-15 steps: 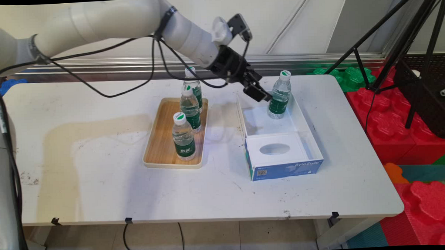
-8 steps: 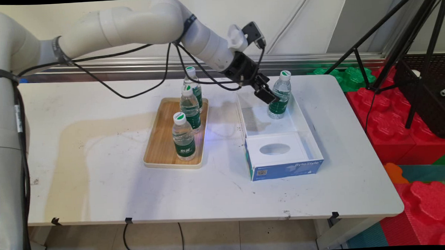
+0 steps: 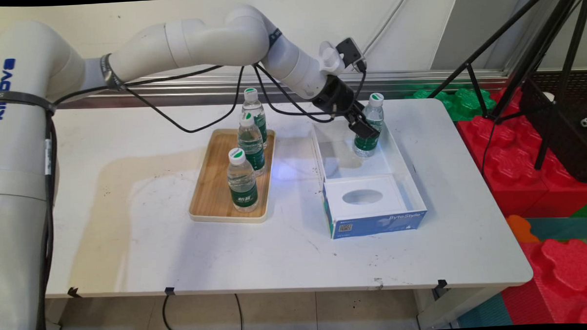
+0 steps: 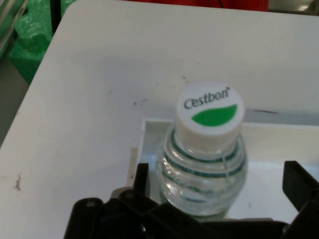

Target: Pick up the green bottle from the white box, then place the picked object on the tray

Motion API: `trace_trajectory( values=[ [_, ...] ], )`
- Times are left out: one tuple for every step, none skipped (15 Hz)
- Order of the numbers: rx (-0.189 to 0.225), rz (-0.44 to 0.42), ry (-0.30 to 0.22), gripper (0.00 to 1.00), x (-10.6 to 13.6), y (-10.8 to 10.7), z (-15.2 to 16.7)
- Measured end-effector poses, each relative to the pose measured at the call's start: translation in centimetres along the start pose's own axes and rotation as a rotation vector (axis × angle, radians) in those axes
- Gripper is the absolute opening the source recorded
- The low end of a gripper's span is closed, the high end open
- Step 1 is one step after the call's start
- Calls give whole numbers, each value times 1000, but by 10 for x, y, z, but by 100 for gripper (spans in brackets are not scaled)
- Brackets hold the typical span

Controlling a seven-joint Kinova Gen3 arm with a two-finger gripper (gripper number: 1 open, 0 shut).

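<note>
- On the right part of the white table (image 3: 130, 249) is a white cardboard box with a blue front and an oval hole in its lid part (image 3: 368, 196). It is open at the back half.
- At 9 o'clock from the box is a flat wooden tray with a pale rim (image 3: 211, 187). Three clear plastic water bottles with green labels and white caps (image 3: 242, 180) stand on it. The third one stands at the back end of the tray.
- Inside the far end of the box stands one more clear water bottle with a green label and a white cap (image 4: 207, 154). It stands straight up, so its long side points up and down.
- The black two-finger gripper (image 3: 363, 128) is spread wide. One finger (image 4: 142, 177) is on each side of the bottle, and the bottle sits in the gap. I cannot tell if they touch it.
- In the hand view the bottle is at 12 o'clock from the gripper, very close.
- The box wall is just beside the fingers.
- Far off at 3 o'clock are red foam blocks (image 3: 517, 152) and a black tripod (image 3: 524, 54).
</note>
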Motion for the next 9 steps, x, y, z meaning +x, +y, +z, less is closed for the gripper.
trace_trajectory(
  values=[
    [2,1,0,100,0,-1,3],
    [2,2,0,100,1,-2,7],
    [4,4,1,100,2,-3,11],
    [4,5,2,100,3,-3,13],
    [5,6,3,100,4,-4,16],
    [5,7,5,0,5,-5,19],
    [5,9,6,0,6,-5,20],
    [5,11,8,0,7,-6,22],
    [4,12,9,0,8,-6,24]
  ],
)
